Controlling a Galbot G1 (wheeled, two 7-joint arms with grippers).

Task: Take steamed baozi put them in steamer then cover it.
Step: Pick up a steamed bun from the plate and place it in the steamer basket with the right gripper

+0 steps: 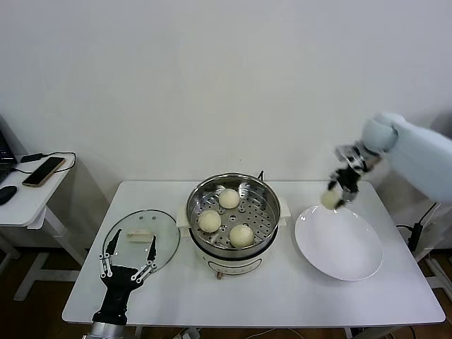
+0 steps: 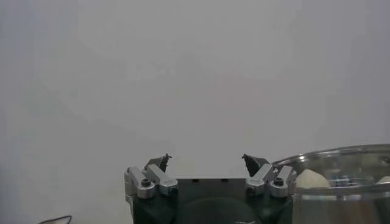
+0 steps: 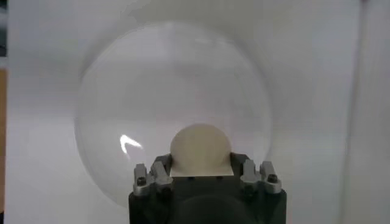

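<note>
We logged right pincer [image 1: 339, 189] pinching fourth baozi [image 1: 330, 199], raised above far edge of white plate [image 1: 339, 244]. We counted three baozi [image 1: 228, 198] already in steamer [image 1: 232, 212] at bench [image 1: 282, 296] centre. Left pincer [image 1: 128, 258] idle, fingers spread, hovering near glass lid [image 1: 141, 239].

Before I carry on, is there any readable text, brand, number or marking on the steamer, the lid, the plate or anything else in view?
No readable text in any view.
Steamer and its cream base: no label or brand visible.
Glass lid: none.
White plate: plain.
Phone on the side table: screen shows nothing legible.
Right gripper, holding a baozi: no markings.
Left gripper: no markings.
</note>
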